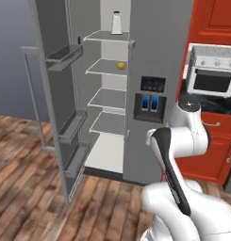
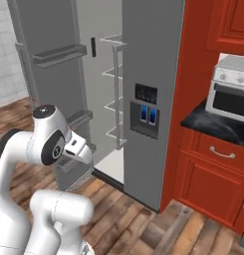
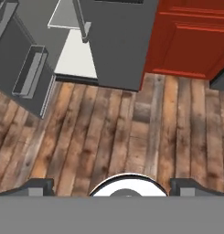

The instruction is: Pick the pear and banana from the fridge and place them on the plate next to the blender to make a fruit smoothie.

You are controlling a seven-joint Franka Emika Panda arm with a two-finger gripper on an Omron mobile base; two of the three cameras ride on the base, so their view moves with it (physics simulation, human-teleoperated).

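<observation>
The fridge (image 1: 154, 56) is tall and grey, and its left door (image 1: 55, 84) is swung open. The pear (image 1: 120, 66) is a small yellow round fruit on the second inner shelf, near the right wall. The banana, the plate and the blender are out of view. My gripper (image 3: 112, 187) is open and holds nothing, its fingertips (image 3: 38, 186) spread wide. It points down at the wooden floor in front of the fridge, well below and away from the pear. The closed right door (image 2: 151, 74) carries the blue-lit dispenser panel (image 2: 147, 114).
A metal box grater (image 1: 116, 22) stands on the top shelf. Door bins (image 1: 65, 56) jut from the open door. Red cabinets (image 2: 213, 169) and a black counter with a white toaster oven (image 2: 230, 92) stand right of the fridge. Wood floor (image 3: 131, 132) lies in front.
</observation>
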